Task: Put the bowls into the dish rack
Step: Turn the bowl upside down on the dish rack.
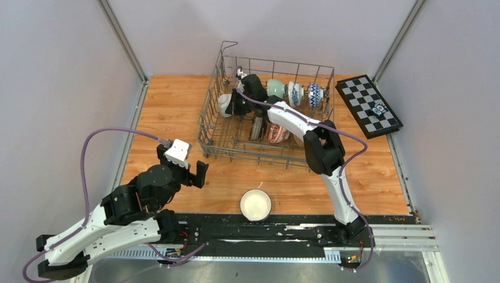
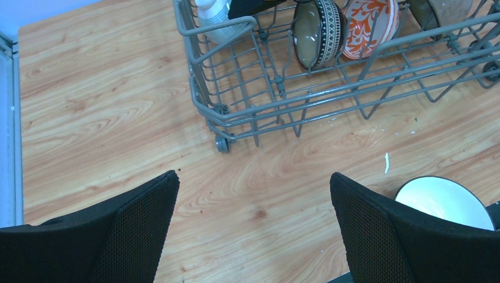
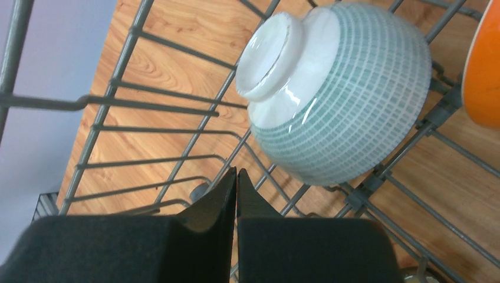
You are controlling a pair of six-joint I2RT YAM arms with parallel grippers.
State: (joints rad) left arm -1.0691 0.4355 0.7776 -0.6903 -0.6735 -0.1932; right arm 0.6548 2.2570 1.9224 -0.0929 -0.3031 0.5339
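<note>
- Rack [image 1: 247, 154] sits at the far middle of the counter [image 1: 171, 112], with several bowls standing on edge between its tines.
- Back row: a pale green bowl [image 1: 275, 88], then two blue-and-white bowls [image 1: 295, 93] [image 1: 315, 94] to its right.
- Nearer row: a dark-rimmed bowl [image 2: 318, 32] beside a red-and-white bowl [image 2: 370, 26], both on edge.
- Left end of the rack: a green-checked bowl [image 3: 342, 100] lies on its side with its white foot turned towards the rack's wall. The edge of an orange bowl [image 3: 484, 65] shows just beside it.
- One white bowl [image 1: 256, 204] with a dark rim stands upright on the counter, outside the rack and near the front edge, between the two arms.
- Right hand [image 3: 236, 174] is inside the rack's left end, clenched tight on nothing, with its tips just beside the green-checked bowl.
- Left hand [image 2: 253, 177] hangs over bare counter off the rack's near-left corner, spread wide and holding nothing. The white bowl is by its right finger.
- A chequered board [image 1: 368, 105] lies right of the rack.
</note>
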